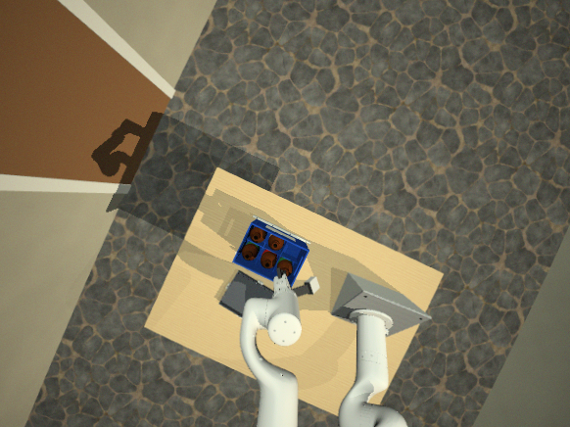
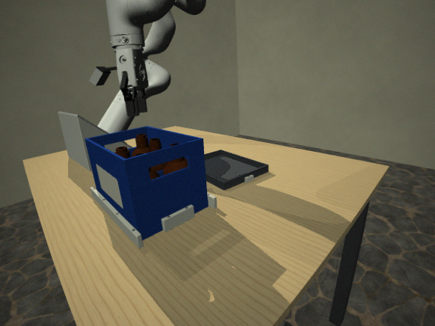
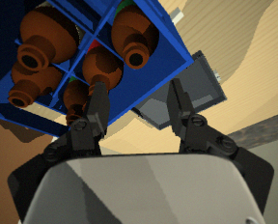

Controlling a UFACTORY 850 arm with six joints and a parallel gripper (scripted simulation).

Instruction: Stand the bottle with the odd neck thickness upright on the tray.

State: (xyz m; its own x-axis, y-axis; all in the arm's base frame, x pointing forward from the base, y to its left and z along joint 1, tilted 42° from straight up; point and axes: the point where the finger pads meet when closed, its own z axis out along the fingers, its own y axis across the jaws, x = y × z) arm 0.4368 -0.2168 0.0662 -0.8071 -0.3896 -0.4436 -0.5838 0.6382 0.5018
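And here are five brown bottles with round shoulders and narrow necks [image 1: 250, 252] [image 2: 141, 142] [image 3: 48, 36], all in the crate beneath the gripper; the odd one must be among them, but which neck differs I cannot tell from here. Around them, the deep blue plastic crate with dividers [image 1: 261, 272] [image 2: 170, 198] [image 3: 156, 60] sits low under the tool, one compartment without a bottle. Lower too, beside the crate, lies the flat dark-grey tray [image 1: 235, 299] [image 2: 233, 166] [image 3: 205, 87], no bottle seen on it. And the black-fingered gripper [image 1: 282, 270] [image 2: 136, 113] [image 3: 137, 92]: a bit over halfway open, nothing in its grasp, hovering above the crate's tray-side edge!

The danger now? Picking on looks: tilt and perspective make nearer mouths seem fatter, so the wrong bottle could go out. Come down off-centre and a finger could strike a mouth or the crate wall, tipping bottles or shoving the crate. Grip a neck loosely and the bottle could swing, then topple on the tray's rim.
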